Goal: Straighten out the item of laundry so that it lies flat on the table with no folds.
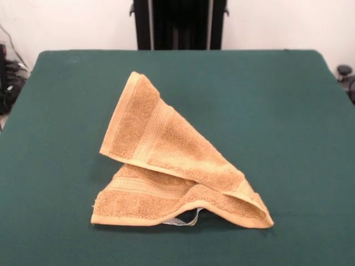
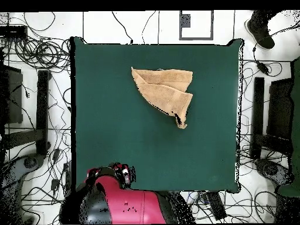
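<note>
The towel (image 1: 176, 172) lies folded over itself mid-counter (image 1: 288, 111), toward the edge opposite the robot. The arm (image 2: 117, 196) sits drawn back at its own edge, well apart. Whether the tool is spread or pressed together, I cannot tell.

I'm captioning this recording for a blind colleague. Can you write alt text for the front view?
A golden-tan hand towel lies folded over itself in a rough triangle on a dark green table, its upper layer angled across the lower one, with a small white tag peeking out at the near hem. The robot's black pedestal stands behind the table's far edge; no gripper shows here.
</note>
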`<state>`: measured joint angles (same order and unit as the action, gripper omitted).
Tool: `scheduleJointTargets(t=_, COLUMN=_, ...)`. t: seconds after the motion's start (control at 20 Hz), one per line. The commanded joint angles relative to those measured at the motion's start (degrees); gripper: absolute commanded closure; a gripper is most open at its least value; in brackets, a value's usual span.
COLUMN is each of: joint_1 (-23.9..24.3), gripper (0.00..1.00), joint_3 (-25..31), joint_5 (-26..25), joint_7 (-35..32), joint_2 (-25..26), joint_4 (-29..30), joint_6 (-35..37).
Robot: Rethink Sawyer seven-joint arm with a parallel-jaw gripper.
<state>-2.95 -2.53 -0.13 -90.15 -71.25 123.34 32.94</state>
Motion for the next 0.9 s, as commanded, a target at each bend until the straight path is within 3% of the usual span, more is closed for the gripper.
scheduleJointTargets(t=0.05, joint_1=-3.71, gripper=1.0, joint_3=0.03, joint_5=-0.22, joint_7=-14.3, joint_2=2.85, joint_4=0.25, joint_6=3.25)
scheduleJointTargets(t=0.35, joint_1=-4.01, gripper=1.0, joint_3=-0.51, joint_5=0.55, joint_7=-13.58, joint_2=3.53, joint_4=-0.04, joint_6=1.62)
scheduleJointTargets(t=0.9, joint_1=-8.43, gripper=1.0, joint_3=-4.01, joint_5=2.2, joint_7=-12.93, joint_2=-7.54, joint_4=17.93, joint_6=-6.1)
